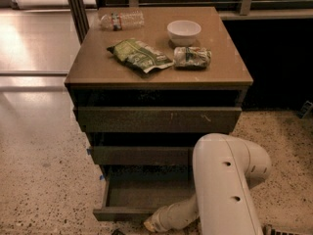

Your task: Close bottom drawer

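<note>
The bottom drawer point(145, 196) is pulled out of the cabinet, its shallow tray open and empty, its flat front point(120, 213) toward me. My white arm point(224, 190) reaches down from the right across the drawer's front right corner. My gripper point(150, 224) is at the arm's end, low against the drawer front near the frame's bottom edge, and in view.
The middle drawer front point(142, 155) and the top drawer front point(156, 120) sit above it. On the cabinet top are a white bowl point(184, 32), a plastic bottle point(121, 20), a green bag point(139, 56) and a small packet point(192, 57). Speckled floor point(44, 180) lies to the left.
</note>
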`<move>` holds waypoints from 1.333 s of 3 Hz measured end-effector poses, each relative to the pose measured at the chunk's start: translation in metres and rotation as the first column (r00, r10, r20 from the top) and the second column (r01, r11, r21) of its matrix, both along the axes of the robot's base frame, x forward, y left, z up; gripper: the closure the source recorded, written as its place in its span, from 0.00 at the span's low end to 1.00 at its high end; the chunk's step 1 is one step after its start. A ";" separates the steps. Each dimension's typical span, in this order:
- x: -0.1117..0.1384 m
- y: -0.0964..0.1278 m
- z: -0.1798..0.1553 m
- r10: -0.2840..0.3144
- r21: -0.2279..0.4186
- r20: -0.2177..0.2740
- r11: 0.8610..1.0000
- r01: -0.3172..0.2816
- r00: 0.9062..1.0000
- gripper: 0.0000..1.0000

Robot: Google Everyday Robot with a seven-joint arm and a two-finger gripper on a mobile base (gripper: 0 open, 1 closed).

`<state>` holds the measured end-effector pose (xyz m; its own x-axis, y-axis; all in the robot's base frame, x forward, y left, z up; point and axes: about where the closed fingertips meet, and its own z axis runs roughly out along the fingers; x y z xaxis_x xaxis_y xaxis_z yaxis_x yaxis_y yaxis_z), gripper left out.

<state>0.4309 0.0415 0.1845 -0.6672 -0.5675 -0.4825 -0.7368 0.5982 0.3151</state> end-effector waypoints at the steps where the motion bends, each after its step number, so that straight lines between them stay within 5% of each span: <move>1: 0.015 -0.013 -0.001 -0.059 0.029 0.028 0.998 0.059 0.998 1.00; 2: 0.015 -0.013 -0.001 -0.060 0.029 0.028 0.998 0.059 0.998 1.00; 4: 0.073 -0.025 -0.002 -0.141 0.020 0.139 0.990 0.139 0.980 1.00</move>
<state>0.5037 0.0163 0.1823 -0.6655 -0.4678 -0.5817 -0.6831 0.6957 0.2220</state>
